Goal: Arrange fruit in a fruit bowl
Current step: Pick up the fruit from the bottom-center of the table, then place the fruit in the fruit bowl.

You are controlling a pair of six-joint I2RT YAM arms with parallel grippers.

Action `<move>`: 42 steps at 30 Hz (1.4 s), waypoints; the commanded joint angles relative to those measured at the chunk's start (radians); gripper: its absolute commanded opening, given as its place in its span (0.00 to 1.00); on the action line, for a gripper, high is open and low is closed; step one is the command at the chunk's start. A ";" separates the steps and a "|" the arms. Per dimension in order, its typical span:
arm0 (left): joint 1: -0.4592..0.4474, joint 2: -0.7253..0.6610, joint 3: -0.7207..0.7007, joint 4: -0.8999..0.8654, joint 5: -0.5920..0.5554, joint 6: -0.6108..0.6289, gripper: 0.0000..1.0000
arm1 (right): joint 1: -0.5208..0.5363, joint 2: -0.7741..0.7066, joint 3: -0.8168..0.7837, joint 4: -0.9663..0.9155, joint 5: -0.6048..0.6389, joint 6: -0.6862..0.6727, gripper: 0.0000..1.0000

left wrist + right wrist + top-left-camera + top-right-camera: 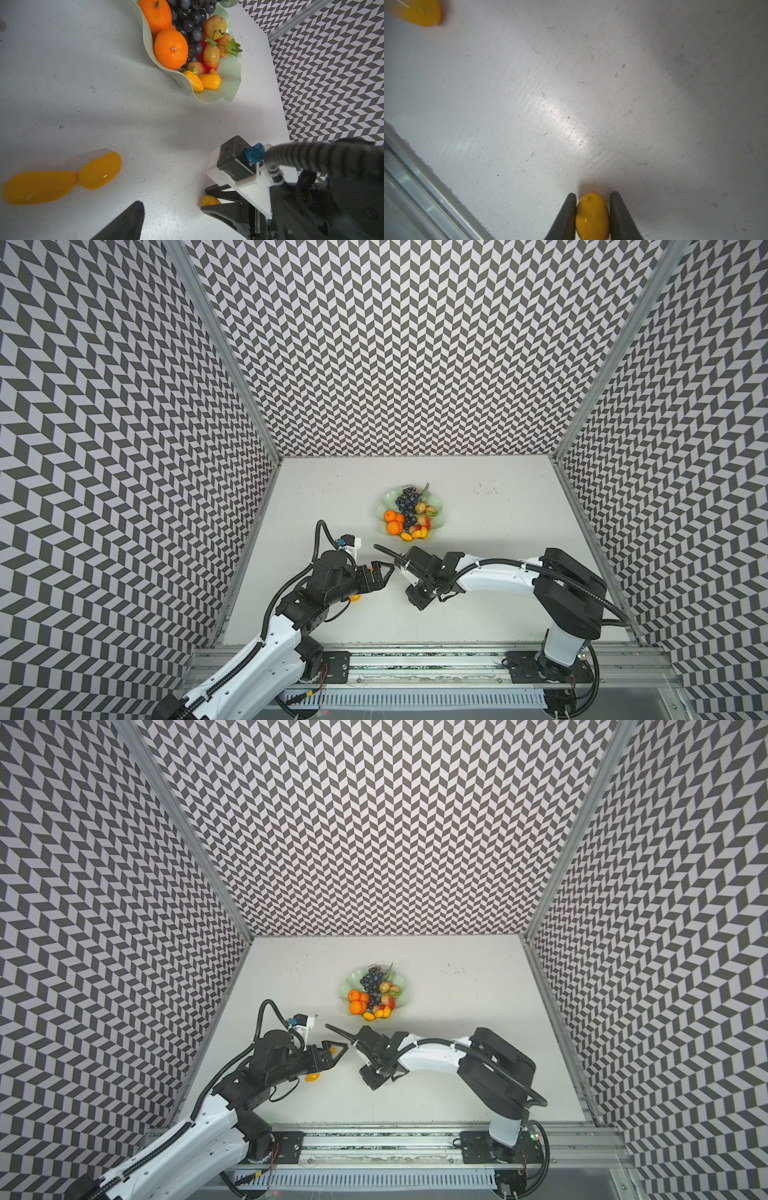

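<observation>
Though nearly finished, short three kumquats (99,170) outside the fruit bowl (230,87): one kumquat (591,216) clamped in right gripper (592,194); left gripper (388,570) open and empty.

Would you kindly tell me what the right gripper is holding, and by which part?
A kumquat, by its long sides, between the right gripper's jaws.

The left arm (270,639) and right arm (494,578) are wearing white shells over black joints. Ribbed black cables (307,152) are running along them, a blue connector (254,153) is plugging into a wrist camera (232,160), and dark fingers (566,218) are tapering to wedges.
</observation>
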 commanded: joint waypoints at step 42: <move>0.146 0.303 0.226 0.224 0.070 0.056 1.00 | -0.272 -0.070 0.277 -0.082 -0.043 -0.046 0.19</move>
